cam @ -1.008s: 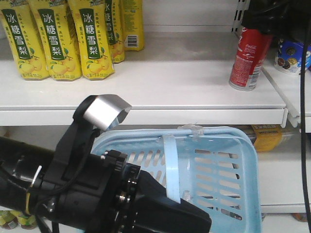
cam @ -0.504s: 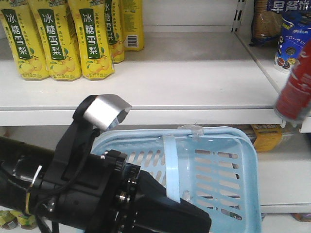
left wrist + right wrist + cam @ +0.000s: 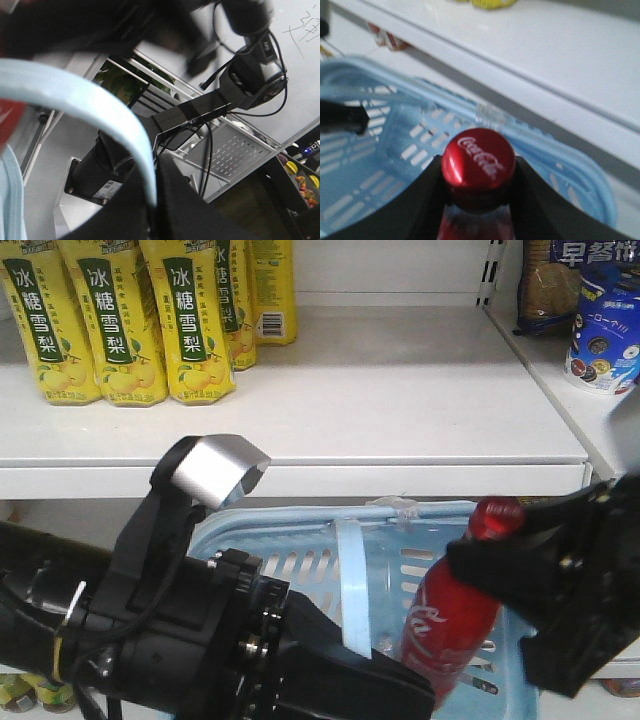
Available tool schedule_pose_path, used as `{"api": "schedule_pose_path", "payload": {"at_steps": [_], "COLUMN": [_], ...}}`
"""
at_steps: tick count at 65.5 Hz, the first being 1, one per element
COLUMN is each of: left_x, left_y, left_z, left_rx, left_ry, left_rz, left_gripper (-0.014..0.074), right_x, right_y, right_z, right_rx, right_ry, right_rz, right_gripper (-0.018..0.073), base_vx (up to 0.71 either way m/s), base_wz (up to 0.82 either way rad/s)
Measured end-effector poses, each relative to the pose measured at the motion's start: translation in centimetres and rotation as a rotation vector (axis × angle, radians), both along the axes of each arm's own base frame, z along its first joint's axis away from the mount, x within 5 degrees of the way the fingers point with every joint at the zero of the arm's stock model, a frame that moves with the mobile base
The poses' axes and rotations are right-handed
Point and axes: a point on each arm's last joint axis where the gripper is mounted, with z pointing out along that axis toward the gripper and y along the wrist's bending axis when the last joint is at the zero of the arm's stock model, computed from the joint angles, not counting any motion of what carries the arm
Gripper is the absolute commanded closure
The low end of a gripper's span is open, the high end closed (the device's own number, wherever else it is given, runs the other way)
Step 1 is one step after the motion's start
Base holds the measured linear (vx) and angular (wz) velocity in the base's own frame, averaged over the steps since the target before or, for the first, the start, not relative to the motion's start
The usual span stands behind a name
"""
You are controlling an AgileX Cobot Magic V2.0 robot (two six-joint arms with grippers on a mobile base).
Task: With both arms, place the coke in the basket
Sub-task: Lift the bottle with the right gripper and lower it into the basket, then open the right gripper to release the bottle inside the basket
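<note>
Yellow drink bottles (image 3: 110, 320) and a blue tub (image 3: 605, 345) on white shelf (image 3: 400, 390)

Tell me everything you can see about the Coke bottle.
The Coke bottle is red with white script and a red logo cap. It leans, cap toward the upper right, lower body inside the light blue basket. The right end effector clamps its neck just under the cap; whether it touches the basket is unclear.

Bright, even light; both wrist views are soft, the basket handle (image 3: 85, 97) blurred.
</note>
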Motion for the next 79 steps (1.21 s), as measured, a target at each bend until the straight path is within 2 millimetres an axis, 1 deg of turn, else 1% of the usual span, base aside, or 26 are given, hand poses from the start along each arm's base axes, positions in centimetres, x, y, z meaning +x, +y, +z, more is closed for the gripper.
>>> {"api": "schedule_pose_path", "payload": {"at_steps": [5,10,20,29,39,42,44,46,49,50,55,59,63,71,79], "left_x": [0.0,0.0,0.0,0.0,0.0,0.0,0.0,0.0,0.0,0.0,0.0,0.1,0.1,0.2,0.2], "left_y": [0.0,0.0,0.0,0.0,0.0,0.0,0.0,0.0,0.0,0.0,0.0,0.0,0.0,0.0,0.0], "left_z": [0.0,0.0,0.0,0.0,0.0,0.0,0.0,0.0,0.0,0.0,-0.1,-0.3,-0.4,-0.4,-0.3], "left_rx": [0.0,0.0,0.0,0.0,0.0,0.0,0.0,0.0,0.0,0.002,0.01,0.019,0.019,0.022,0.009], "left_ry": [0.0,0.0,0.0,0.001,0.002,0.002,0.002,0.002,0.002,0.001,-0.003,0.007,0.01,0.008,0.017], "left_rz": [0.0,0.0,0.0,0.0,0.0,0.0,0.0,0.0,0.0,0.0,0.004,0.01,0.015,0.025,0.027], "left_gripper": [0.0603,0.0603,0.0603,0.0603,0.0603,0.0603,0.0603,0.0603,0.0603,0.0603,0.0603,0.0603,0.0603,0.0603,0.0603], "right_x": [0.6,1.0,1.3,1.7,2.0,2.1,2.1,2.1,2.1,2.1,2.2,2.2,2.1,1.8,1.3], "right_y": [0.9,1.7,3.4,4.5,5.2,5.3,5.3,5.3,5.3,5.3,5.4,5.4,5.5,5.3,4.5], "right_z": [-2.1,-3.4,-4.1,-4.7,-5.3,-5.3,-5.3,-5.3,-5.2,-5.2,-5.1,-5.1,-5.0,-4.8,-3.4], "right_rx": [-0.055,-0.094,-0.133,-0.148,-0.16,-0.164,-0.164,-0.167,-0.165,-0.161,-0.148,-0.147,-0.145,-0.147,-0.15], "right_ry": [0.011,-0.004,-0.062,-0.072,-0.065,-0.067,-0.069,-0.076,-0.084,-0.087,-0.099,-0.096,-0.096,-0.098,-0.16], "right_rz": [0.048,0.092,0.186,0.222,0.238,0.24,0.241,0.245,0.248,0.247,0.241,0.246,0.248,0.254,0.241], "right_gripper": [0.0563,0.0561,0.0548,0.0491,0.0349,0.0276,0.0242,0.0185,0.0128,0.0095,0.0008,-0.0052,-0.0087,-0.009,-0.0041], "base_vx": [0.0,0.0,0.0,0.0,0.0,0.0,0.0,0.0,0.0,0.0,0.0,0.0,0.0,0.0,0.0], "base_wz": [0.0,0.0,0.0,0.0,0.0,0.0,0.0,0.0,0.0,0.0,0.0,0.0,0.0,0.0,0.0]}}
